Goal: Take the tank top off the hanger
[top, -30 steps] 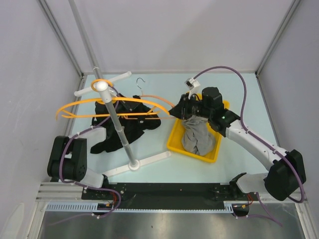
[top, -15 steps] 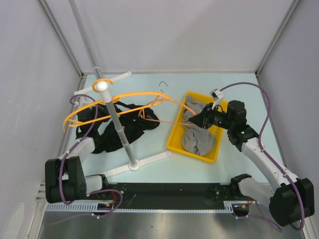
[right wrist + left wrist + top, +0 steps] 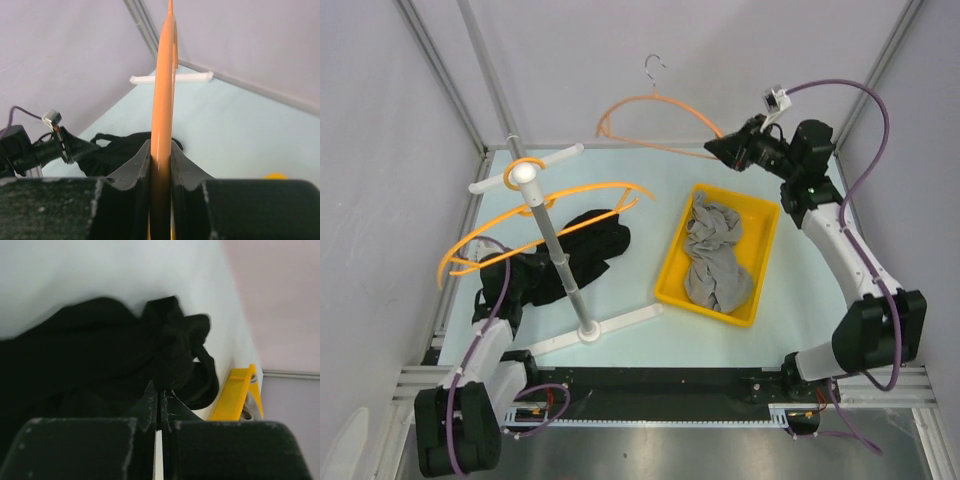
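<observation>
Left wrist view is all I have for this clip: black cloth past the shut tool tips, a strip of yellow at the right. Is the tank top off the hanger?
Observer: Yes. The orange hanger is bare, held up in the air near the back wall, clamped in the right tool.
Operator: Where is the garment lying?
Observer: The black tank top sits in a heap on the table beside the white stand, with no hanger through it.
Operator: And the yellow strip?
Observer: That is a yellow tray to the right of the stand, with a grey garment crumpled inside.
</observation>
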`<action>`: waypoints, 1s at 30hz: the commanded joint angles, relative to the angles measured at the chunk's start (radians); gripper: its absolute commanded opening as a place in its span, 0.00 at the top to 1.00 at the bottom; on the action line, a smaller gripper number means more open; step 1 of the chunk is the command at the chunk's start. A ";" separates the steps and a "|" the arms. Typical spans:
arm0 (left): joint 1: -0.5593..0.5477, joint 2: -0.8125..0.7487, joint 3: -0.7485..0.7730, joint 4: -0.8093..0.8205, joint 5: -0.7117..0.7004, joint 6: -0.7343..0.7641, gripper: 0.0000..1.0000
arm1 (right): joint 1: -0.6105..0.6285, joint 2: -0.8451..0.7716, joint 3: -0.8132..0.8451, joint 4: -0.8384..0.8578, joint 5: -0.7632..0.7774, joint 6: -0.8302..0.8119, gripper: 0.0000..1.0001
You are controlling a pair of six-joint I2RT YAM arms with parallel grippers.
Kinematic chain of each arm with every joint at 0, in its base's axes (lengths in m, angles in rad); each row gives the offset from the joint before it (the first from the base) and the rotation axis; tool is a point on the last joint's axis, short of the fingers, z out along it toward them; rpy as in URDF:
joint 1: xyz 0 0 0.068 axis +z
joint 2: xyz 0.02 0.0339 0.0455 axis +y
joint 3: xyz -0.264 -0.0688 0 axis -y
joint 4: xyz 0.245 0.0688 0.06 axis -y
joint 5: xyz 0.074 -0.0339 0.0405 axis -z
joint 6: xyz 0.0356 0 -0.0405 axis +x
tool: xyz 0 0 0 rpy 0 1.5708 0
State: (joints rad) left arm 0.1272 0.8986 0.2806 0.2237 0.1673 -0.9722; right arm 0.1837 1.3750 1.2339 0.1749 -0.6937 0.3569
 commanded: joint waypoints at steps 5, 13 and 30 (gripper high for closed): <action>0.005 -0.150 -0.041 -0.168 -0.057 -0.060 1.00 | 0.038 0.237 0.337 0.164 -0.207 -0.024 1.00; 0.006 -0.213 -0.040 -0.247 -0.020 -0.095 1.00 | 0.269 0.462 0.798 -0.219 -0.210 -0.245 1.00; 0.005 -0.342 -0.037 -0.342 -0.035 -0.046 1.00 | 0.441 0.717 1.201 -0.284 -0.233 -0.283 1.00</action>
State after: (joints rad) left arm 0.1268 0.5808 0.2245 -0.0998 0.1375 -1.0378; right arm 0.6159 2.1227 2.3737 -0.2268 -0.9066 0.0517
